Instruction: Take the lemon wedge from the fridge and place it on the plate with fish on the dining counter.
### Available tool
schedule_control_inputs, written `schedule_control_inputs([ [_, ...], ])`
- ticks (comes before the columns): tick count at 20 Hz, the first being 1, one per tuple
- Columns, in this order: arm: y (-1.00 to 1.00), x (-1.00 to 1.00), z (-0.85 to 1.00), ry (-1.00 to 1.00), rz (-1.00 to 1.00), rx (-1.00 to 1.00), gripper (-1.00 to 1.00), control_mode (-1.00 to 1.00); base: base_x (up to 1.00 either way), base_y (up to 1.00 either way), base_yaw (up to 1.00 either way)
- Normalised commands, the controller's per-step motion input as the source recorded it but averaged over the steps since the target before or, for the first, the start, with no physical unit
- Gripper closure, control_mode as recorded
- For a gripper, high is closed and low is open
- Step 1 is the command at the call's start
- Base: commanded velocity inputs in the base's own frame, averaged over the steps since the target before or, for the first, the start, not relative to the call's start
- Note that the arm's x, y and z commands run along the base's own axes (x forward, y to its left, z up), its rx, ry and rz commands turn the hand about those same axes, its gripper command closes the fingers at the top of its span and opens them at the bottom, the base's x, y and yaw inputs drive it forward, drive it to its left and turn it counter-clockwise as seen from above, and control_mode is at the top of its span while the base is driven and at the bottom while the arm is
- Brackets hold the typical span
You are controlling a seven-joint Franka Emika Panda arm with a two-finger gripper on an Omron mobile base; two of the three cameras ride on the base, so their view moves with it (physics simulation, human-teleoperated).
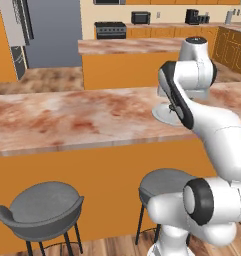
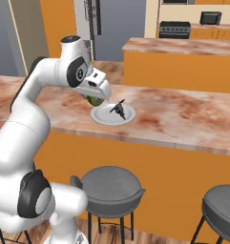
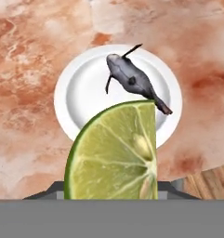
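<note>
The lemon wedge, yellow-green with its cut face up, sits between the jaws of my gripper, which is shut on it. It hangs just above the near rim of the white plate, where the dark grey fish lies. From the right base camera the wedge shows as a green patch under the hand, at the left edge of the plate on the dining counter. The wedge hides most of my fingers. The grey fridge stands far back.
Two grey stools stand against the counter's orange front on my side. Behind the dining counter is the shorter island, with a black stove beyond it. My own arm covers part of the plate.
</note>
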Motion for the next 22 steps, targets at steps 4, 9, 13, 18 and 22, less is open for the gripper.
schedule_control_inputs([
  [4,-0.08,0.97,-0.05,0.15,0.03,0.01,1.00,-1.00,0.00,0.00,0.00],
  [9,0.00,1.00,-0.39,0.14,0.05,0.00,1.00,-1.00,0.00,0.00,0.00],
  [13,0.00,0.93,-0.44,0.12,0.11,0.00,1.00,-1.00,0.00,0.00,0.00],
  [18,-0.01,0.51,-0.52,0.12,0.11,0.01,1.00,-1.00,0.00,0.00,0.00],
  [22,-0.09,0.00,-0.55,0.13,0.10,0.02,1.00,-1.00,0.00,0.00,0.00],
])
